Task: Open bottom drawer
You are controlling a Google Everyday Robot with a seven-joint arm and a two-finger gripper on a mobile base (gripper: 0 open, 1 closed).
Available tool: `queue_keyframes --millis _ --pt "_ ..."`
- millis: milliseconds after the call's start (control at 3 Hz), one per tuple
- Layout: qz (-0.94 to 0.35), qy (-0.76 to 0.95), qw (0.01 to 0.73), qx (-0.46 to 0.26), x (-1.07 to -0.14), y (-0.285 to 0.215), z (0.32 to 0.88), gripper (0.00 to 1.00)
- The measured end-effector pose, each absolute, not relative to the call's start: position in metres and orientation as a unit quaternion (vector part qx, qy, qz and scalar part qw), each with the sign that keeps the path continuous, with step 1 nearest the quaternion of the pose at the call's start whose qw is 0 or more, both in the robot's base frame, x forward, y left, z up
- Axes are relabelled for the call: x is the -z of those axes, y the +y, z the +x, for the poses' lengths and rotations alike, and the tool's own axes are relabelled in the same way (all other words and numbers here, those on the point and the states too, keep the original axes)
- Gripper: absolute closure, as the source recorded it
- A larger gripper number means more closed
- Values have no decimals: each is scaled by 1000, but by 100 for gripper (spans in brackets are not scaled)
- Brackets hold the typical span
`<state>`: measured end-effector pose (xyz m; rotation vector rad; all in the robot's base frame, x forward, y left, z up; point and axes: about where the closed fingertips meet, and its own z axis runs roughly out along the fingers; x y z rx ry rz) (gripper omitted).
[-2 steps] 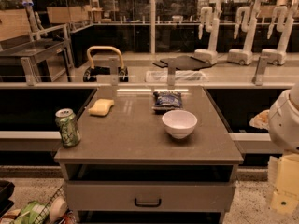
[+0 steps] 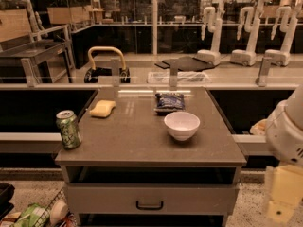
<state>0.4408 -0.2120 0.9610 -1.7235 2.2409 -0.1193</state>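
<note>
A grey cabinet (image 2: 150, 148) stands in the middle of the camera view. One drawer front (image 2: 150, 198) with a dark handle (image 2: 149, 205) shows below an open slot under the top; it looks shut. Anything lower is cut off by the frame's bottom edge. My arm (image 2: 289, 131) is at the right edge, and my gripper (image 2: 280, 196) hangs at the lower right, to the right of the drawer front and apart from it.
On the cabinet top stand a green soda can (image 2: 69, 129), a yellow sponge (image 2: 103, 109), a dark blue chip bag (image 2: 169, 101) and a white bowl (image 2: 182, 125). A basket with items (image 2: 35, 214) sits at the lower left. Other robots (image 2: 246, 32) stand behind.
The view has not shifted; my arm and gripper stay at the right edge at about the same spot. The drawer has not moved.
</note>
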Motion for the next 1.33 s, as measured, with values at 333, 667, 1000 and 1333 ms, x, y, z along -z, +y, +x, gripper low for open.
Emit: queue_keyframes --millis 333,667,1000,1333 --pt "-589 790 162 51 -904 -195 436 0" --pt "-576 801 155 54 -829 -173 439 0" --pt "-571 809 134 48 -706 -145 435 0" --pt "-572 805 149 46 -636 -120 447 0"
